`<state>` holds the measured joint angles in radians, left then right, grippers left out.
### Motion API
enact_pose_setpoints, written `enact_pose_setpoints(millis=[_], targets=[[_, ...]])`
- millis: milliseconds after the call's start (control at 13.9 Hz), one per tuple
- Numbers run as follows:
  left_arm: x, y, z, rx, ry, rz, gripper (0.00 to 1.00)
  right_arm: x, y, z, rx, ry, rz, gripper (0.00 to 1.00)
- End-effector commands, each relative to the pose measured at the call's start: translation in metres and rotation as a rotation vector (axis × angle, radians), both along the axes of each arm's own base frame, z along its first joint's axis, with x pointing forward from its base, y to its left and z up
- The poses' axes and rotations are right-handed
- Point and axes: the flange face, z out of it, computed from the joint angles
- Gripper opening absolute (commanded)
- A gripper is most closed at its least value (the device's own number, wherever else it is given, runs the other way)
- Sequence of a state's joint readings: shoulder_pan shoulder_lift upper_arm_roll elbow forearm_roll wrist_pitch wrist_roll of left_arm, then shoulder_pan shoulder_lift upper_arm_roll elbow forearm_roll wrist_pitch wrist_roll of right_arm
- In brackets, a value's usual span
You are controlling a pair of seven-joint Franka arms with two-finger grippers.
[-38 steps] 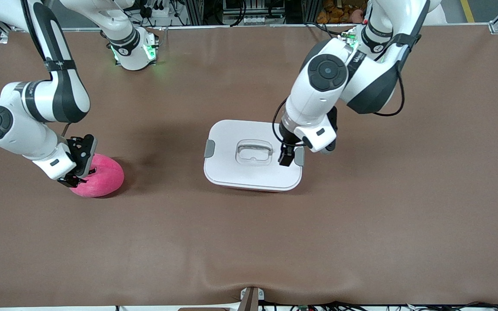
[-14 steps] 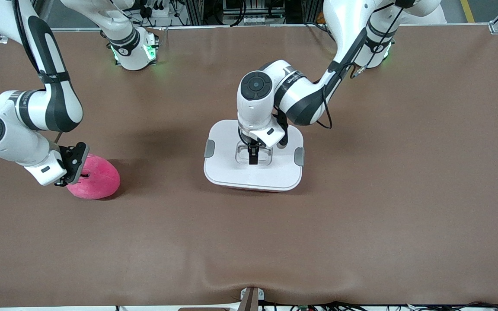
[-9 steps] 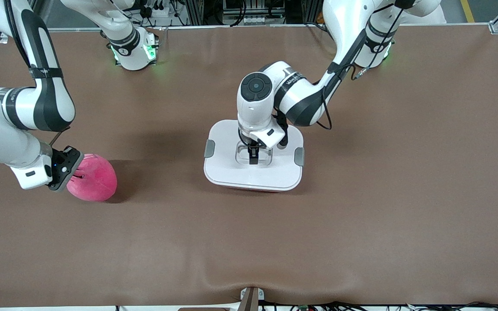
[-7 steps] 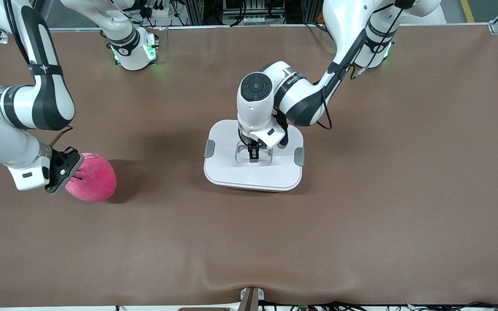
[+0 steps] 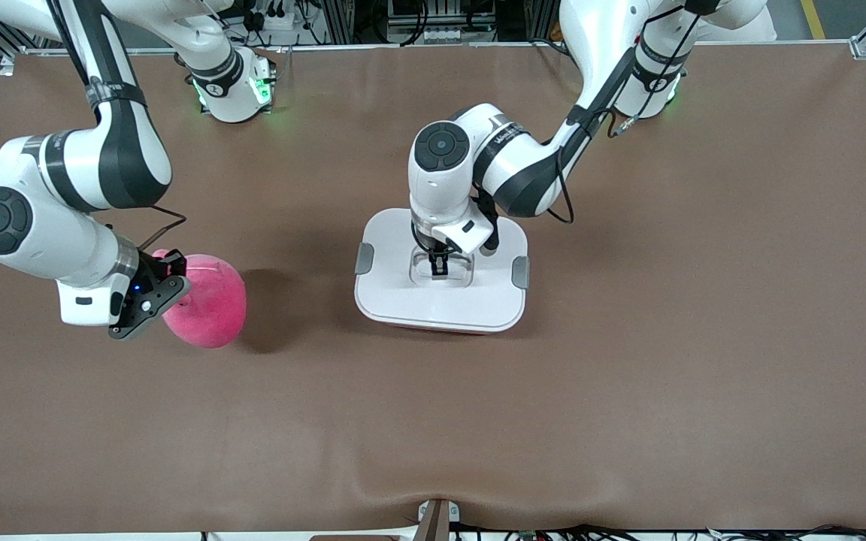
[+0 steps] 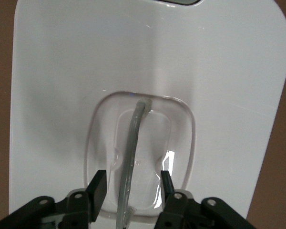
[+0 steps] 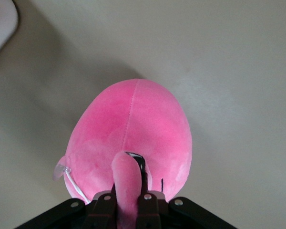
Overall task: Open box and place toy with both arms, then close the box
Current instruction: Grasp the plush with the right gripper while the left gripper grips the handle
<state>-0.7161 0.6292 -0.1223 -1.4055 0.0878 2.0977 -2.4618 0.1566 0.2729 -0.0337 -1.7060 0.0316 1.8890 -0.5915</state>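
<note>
Two fingers of our left gripper (image 6: 132, 188) stand spread around the clear handle (image 6: 133, 157) of the box (image 5: 440, 300) at the table's middle, not yet touching it. Our right gripper (image 7: 128, 198) pinches a fold of the toy (image 5: 207, 300), lifted toward the right arm's end. We fear the thin fold may slip out.

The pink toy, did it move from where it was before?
Yes. The pink toy, pinched by the right tool, has shifted toward the box, which stayed put, and appears lifted off the table.

Pink toy (image 5: 207, 304), white lid (image 5: 440, 297) (grey clips)
</note>
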Motion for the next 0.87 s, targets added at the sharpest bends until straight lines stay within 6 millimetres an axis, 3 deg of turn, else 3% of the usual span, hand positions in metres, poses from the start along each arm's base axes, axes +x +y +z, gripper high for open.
enact_pose_setpoints(millis=[0,794], targets=[[0.002,-0.003,0.005,0.005,-0.028,-0.010,0.37,0.003,-0.002,0.018,0.030,0.003,-0.103,0.00],[0.003,0.002,0.008,0.009,-0.023,-0.005,0.21,0.003,-0.001,0.029,0.064,0.012,-0.165,0.00]])
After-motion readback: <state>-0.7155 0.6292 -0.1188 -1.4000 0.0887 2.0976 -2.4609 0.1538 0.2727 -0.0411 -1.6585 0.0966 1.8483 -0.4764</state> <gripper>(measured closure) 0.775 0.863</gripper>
